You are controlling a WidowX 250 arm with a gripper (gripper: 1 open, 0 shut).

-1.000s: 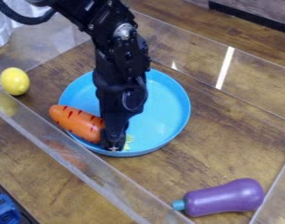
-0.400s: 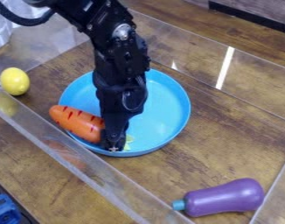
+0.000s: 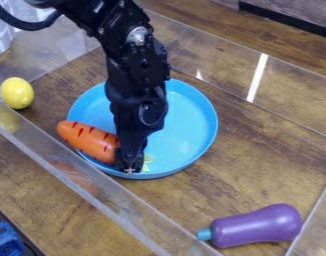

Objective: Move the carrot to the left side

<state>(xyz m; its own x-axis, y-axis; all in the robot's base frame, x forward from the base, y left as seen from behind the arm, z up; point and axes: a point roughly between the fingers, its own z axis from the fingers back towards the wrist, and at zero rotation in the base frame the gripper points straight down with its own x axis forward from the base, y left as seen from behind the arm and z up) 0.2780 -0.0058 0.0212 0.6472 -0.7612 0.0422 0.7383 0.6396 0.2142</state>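
Note:
The orange carrot (image 3: 88, 138) lies mostly inside the blue plate, its tip resting over the left front rim, its green top partly hidden behind the gripper. My black gripper (image 3: 134, 160) points down at the plate's front left edge, right at the carrot's top end. Its fingers are around the carrot's green top, which shows at the fingertips. The arm hides much of the plate's left half.
A yellow ball (image 3: 16, 93) sits at the far left. A purple eggplant (image 3: 257, 225) lies at the front right. Clear plastic walls (image 3: 72, 190) run along the table's front and left edges.

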